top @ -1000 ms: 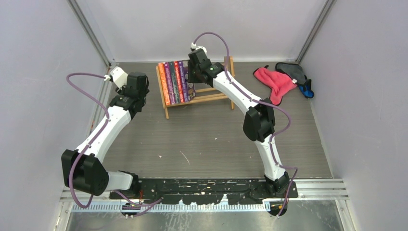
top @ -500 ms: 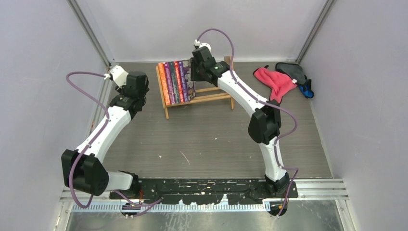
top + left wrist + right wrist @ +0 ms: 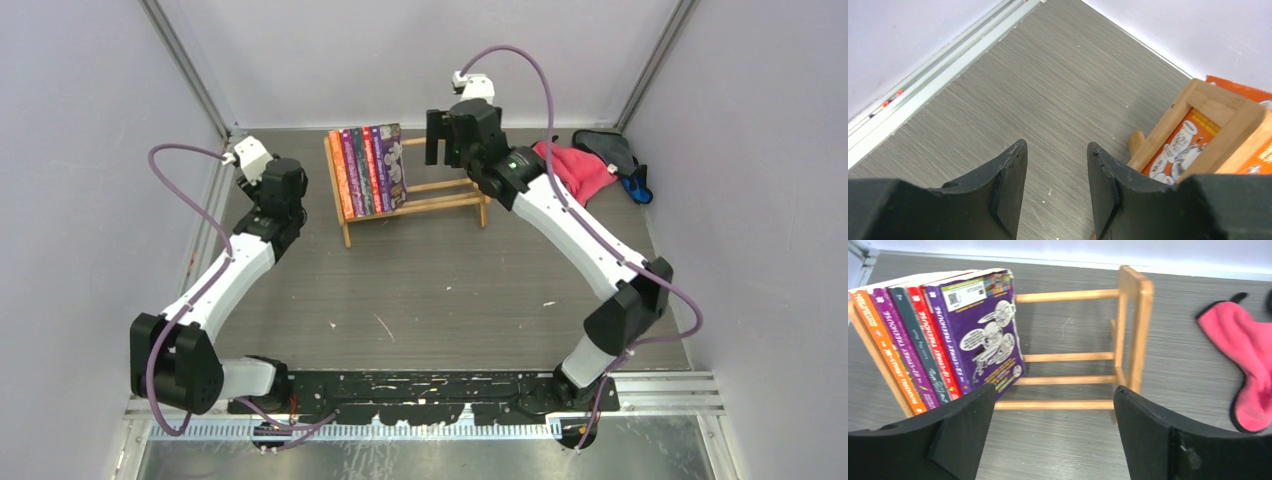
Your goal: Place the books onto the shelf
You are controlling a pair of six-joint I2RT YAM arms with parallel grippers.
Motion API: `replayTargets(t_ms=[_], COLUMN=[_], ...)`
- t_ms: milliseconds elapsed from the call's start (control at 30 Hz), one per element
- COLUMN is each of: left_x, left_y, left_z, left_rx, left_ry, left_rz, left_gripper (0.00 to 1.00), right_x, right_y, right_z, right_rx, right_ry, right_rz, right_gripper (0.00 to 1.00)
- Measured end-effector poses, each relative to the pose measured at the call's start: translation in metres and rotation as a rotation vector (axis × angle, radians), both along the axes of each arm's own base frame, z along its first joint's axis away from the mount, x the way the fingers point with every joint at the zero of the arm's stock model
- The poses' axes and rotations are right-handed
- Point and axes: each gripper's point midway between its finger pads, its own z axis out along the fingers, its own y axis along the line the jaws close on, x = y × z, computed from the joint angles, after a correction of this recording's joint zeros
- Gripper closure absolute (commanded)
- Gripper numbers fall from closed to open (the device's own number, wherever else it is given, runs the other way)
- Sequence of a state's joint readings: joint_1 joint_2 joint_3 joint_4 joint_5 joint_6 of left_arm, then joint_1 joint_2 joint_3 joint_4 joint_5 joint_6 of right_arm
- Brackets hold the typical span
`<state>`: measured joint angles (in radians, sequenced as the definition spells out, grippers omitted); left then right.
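- top view: we see the five books point(image 3: 368, 168) standing side by side at the left end of the shelf point(image 3: 447, 199), which sits on the bench point(image 3: 420, 290) near the back wall.
- the books lean toward the shelf's left end frame, spines up: orange, purple, a dark one, red, and purple outermost.
- the right arm point(image 3: 560, 212) reaches over the shelf's right end; its right jaws hang beside the outermost purple book, apart from it, and from here we cannot tell how wide they are.
- the left arm point(image 3: 235, 270) sits to the left of the shelf; its left jaws are hidden under the wrist.
- a pink cloth point(image 3: 585, 168) and a grey cloth point(image 3: 610, 148) lie at the back right, partly behind the right arm.
- left wrist view: the left jaws stand a narrow way apart with nothing between them, only bare bench point(image 3: 1048, 100) below.
- the shelf's end frame point(image 3: 1220, 117) shows at the right edge, with the orange book point(image 3: 1175, 150) seen through it.
- right wrist view: the right jaws are wide, one finger point(image 3: 963, 425) low left and the other low right, holding nothing.
- between and beyond them, the books point(image 3: 948, 335) rest on the shelf's point(image 3: 1133, 325) rails, tilted against its left end.
- the pink cloth point(image 3: 1243, 355) lies on the bench to the right of the shelf, apart from it.
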<state>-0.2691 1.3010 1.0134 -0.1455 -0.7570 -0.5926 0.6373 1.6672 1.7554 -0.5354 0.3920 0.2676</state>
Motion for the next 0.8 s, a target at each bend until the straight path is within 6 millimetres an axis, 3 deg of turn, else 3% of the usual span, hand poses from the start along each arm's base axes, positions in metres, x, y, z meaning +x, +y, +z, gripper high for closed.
replayTargets(t_ms=[100,267,400,533,633,800], left_x=[-0.006,-0.007,-0.007,-0.013,-0.015,-0.010], left_y=[0.006,0.012,0.015,0.018,0.018,0.011], left_z=[-0.006,-0.011,-0.018,-0.039,-0.046,-0.044], left_rx=[0.045,0.116,0.169,0.212,0.222,0.227], left_ry=[-0.015,-0.032,-0.048,-0.030,-0.039,-0.068], left_rz=[0.002,-0.005,-0.015,-0.028,-0.039,-0.089], left_gripper=[0.52,0.52,0.52,0.52,0.51,0.51], right_x=[-0.008,-0.005,0.003,0.006,0.004,0.000], right_y=[-0.025,-0.078,-0.129,-0.177,-0.199,-0.218], right_z=[0.004,-0.009,-0.033,-0.058,-0.068,-0.091], right_rx=[-0.006,-0.030,-0.048,-0.070,-0.088,-0.129], right_ry=[-0.039,-0.038,-0.004,0.038,0.052,0.079], right_rz=[-0.069,-0.230,-0.383,-0.524,-0.589,-0.641], right_gripper=[0.00,0.00,0.00,0.00,0.00,0.00])
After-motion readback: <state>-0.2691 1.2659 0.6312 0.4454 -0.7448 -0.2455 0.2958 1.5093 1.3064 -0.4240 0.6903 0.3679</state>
